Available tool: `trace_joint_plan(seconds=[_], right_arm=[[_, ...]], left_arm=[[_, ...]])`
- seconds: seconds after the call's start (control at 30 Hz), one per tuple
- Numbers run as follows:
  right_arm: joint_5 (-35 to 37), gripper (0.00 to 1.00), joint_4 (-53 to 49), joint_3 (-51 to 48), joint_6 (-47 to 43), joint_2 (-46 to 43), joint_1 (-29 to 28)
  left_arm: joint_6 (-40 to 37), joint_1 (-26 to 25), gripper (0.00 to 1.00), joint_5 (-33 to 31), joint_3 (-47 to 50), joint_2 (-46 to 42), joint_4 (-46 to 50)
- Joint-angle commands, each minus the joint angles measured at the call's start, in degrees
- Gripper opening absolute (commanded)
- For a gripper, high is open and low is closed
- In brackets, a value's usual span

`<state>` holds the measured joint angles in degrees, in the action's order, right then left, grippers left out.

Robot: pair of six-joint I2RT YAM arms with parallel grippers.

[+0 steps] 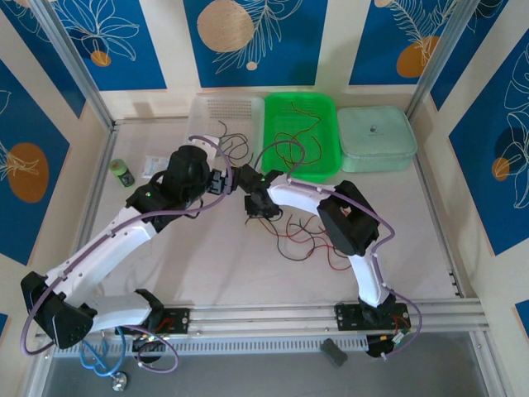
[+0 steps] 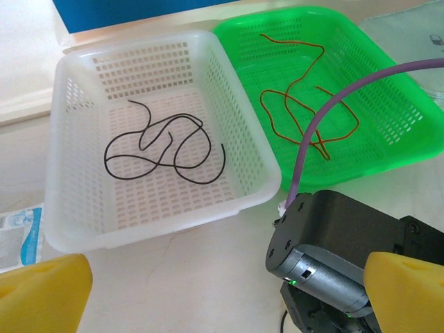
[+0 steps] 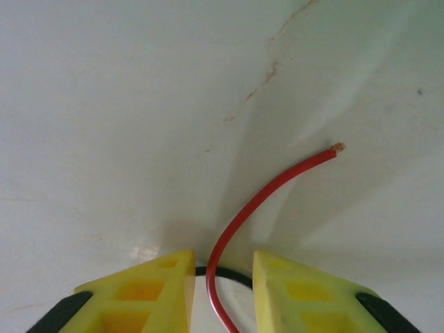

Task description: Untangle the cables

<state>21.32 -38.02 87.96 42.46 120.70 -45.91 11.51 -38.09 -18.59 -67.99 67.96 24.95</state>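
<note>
Cables [image 1: 306, 240] sprawl mid-table, nearer than green basket [image 2: 374, 41] and white basket [image 2: 69, 208]. One red wire [image 3: 277, 182] arcs far-right between the right gripper's [image 3: 222, 291] parted fingers. The left gripper [image 2: 225, 291] is spread wide.

We count two robot arms: the left arm [image 1: 107, 240] and the right arm [image 1: 364, 265]. We count two baskets. The white basket [image 2: 69, 173] has two black wires [image 2: 105, 154]. The green basket [image 2: 388, 62] has what looks like one red wire [image 2: 288, 88]. There is one box [image 1: 376, 139] and one little green bottle [image 1: 122, 172]. The loose wires [image 1: 306, 240] are too tangled to count.
</note>
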Motion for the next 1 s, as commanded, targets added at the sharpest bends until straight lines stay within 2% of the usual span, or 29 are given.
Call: trace_joint_plan(seconds=[0.0,0.1,0.33,0.5,0.67,0.87,0.97], right_arm=[[1.9,0.26,0.4,0.5,1.4,2.1,-0.6],[1.9,0.22,1.5,0.0,1.6,2.6,-0.5],[1.2,0.0,1.9,-1.3,1.8,1.7,-0.7],[1.3,0.0,1.7,-2.4,0.3,-2.8,-1.4],[0.8,0.0,1.9,-4.1,-3.6,-12.9,-2.8],[-5.4,0.0,0.4,-5.4,-5.2,-26.0,-2.0],[-9.0,0.0,-0.6,-5.4,-4.6,-31.2,-0.8]], left_arm=[[-1.0,0.5,1.0,-1.4,0.7,-1.3,0.1],[-1.0,0.6,1.0,-1.6,0.7,-1.3,0.2],[-0.8,0.6,1.0,-1.4,0.8,-1.4,0.5],[-0.4,0.6,1.0,-0.4,1.0,-2.1,0.7],[-0.4,0.6,1.0,2.5,2.7,-3.9,-0.3],[-1.3,0.6,0.98,7.1,7.6,-7.2,-4.6],[-1.8,0.4,0.97,11.5,10.3,-9.0,-7.9]])
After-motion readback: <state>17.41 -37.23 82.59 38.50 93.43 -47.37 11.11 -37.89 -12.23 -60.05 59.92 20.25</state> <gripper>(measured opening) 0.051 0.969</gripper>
